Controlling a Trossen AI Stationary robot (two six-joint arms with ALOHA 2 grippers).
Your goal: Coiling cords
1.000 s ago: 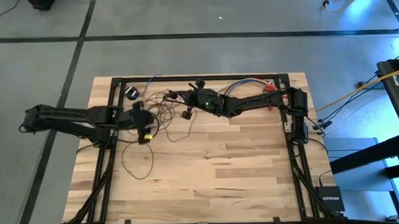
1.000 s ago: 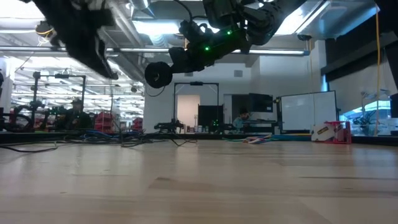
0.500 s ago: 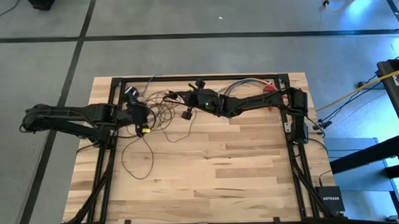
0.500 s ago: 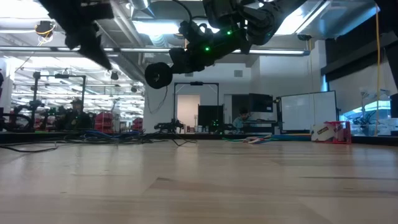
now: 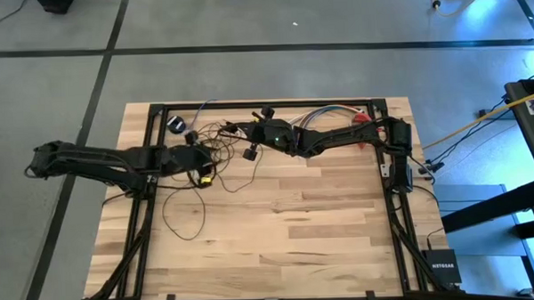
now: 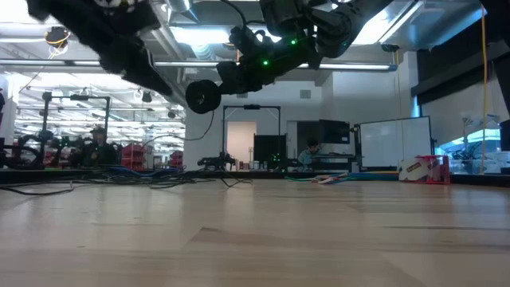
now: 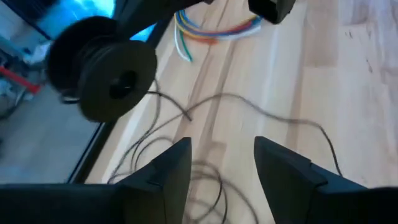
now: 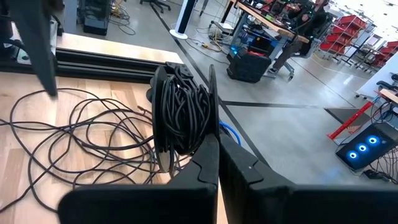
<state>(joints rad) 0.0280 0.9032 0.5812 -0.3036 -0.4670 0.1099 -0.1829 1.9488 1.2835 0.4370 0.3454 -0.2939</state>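
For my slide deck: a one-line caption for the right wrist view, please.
Right gripper shut on a spool wound with dark cord, loose cord loops sprawled over the wooden table.

- The left arm reaches in from the left side of the table, stretched out high and long.
- The left gripper has its two fingers spread apart.
- The right arm reaches across the far edge of the table.
- The right gripper is raised, fingers pressed tight together.
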